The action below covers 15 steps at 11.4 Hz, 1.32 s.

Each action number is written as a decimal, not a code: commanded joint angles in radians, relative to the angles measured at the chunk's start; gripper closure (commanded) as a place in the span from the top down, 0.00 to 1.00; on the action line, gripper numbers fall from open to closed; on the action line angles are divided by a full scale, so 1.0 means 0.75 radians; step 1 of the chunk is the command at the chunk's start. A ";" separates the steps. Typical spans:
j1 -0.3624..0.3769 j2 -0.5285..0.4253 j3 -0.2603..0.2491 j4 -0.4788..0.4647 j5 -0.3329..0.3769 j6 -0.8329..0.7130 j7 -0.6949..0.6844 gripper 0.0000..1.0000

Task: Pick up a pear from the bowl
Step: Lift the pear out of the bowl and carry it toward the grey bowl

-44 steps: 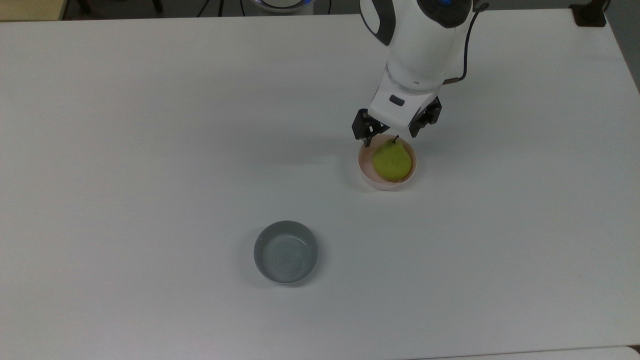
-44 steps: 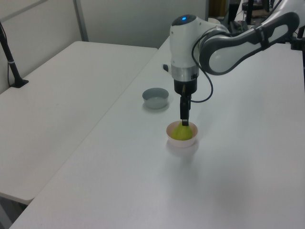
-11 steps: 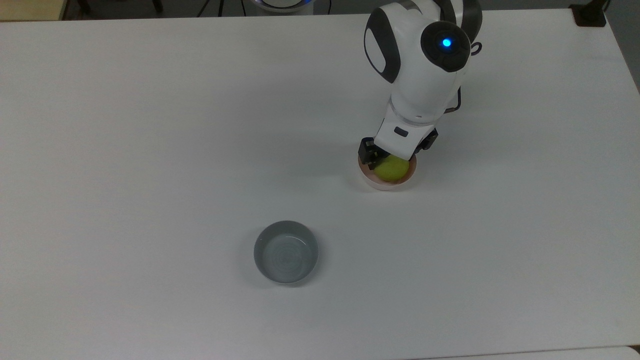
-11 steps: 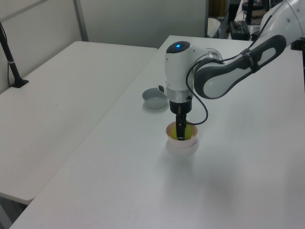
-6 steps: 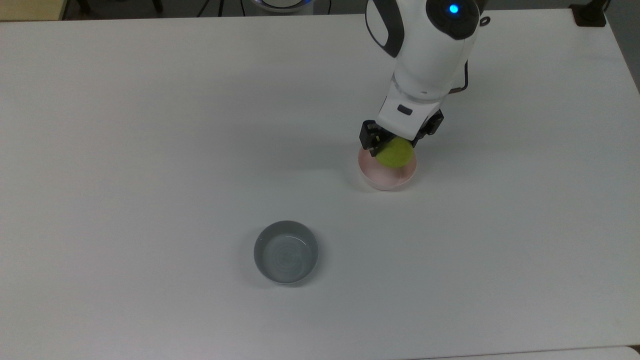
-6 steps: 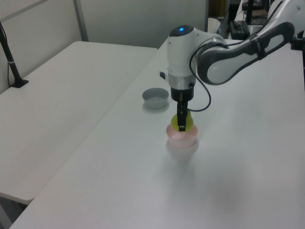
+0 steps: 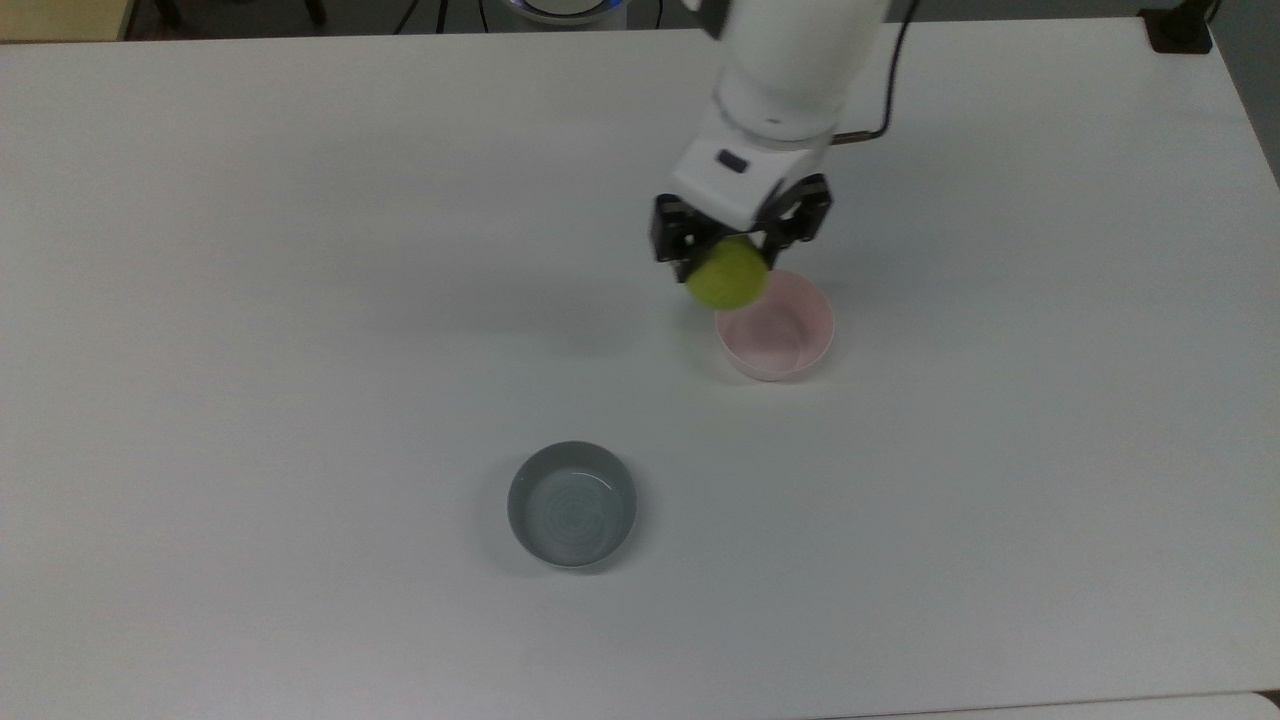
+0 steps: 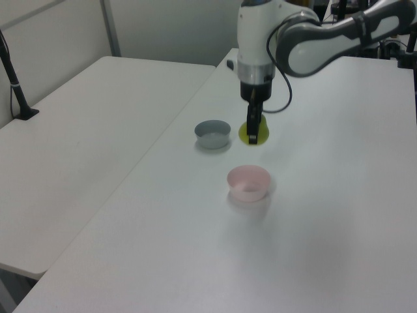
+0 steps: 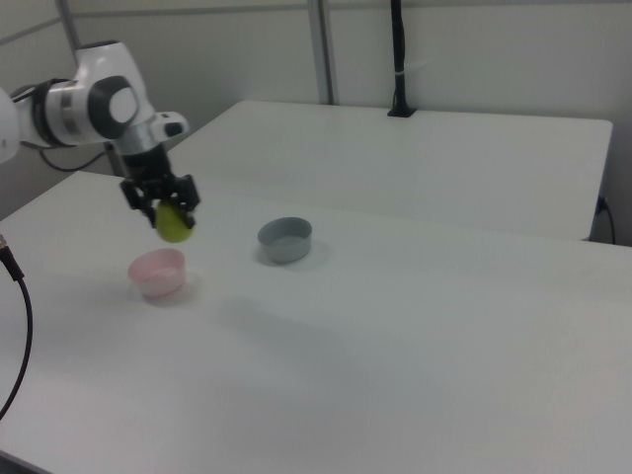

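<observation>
Two bowls on the white table (image 7: 300,300), seen in the top view: grey bowl (image 7: 572,504) at the left, sitting apart and no part of the job; then gripper (image 7: 735,258) clamped on the pear (image 7: 727,275), gripped from above around its wide body with the fingertips reaching down near its base; then pink bowl (image 7: 775,327) just right, now bare. Pear lifted clear of the rim, held in the air. Pick-up judged essentially done.

Pear (image 7: 727,276): yellow-green, held aloft clear of bowl. Bowl (image 7: 775,352): pale pink, upright, empty, on tabletop (image 7: 300,300).
</observation>
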 commanded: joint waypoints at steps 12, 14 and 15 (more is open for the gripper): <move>-0.407 0.104 -0.094 -0.199 -0.010 0.245 -0.445 0.52; -0.407 0.141 -0.094 -0.205 -0.010 0.306 -0.435 0.53; -0.405 0.153 -0.094 -0.203 -0.010 0.307 -0.435 0.54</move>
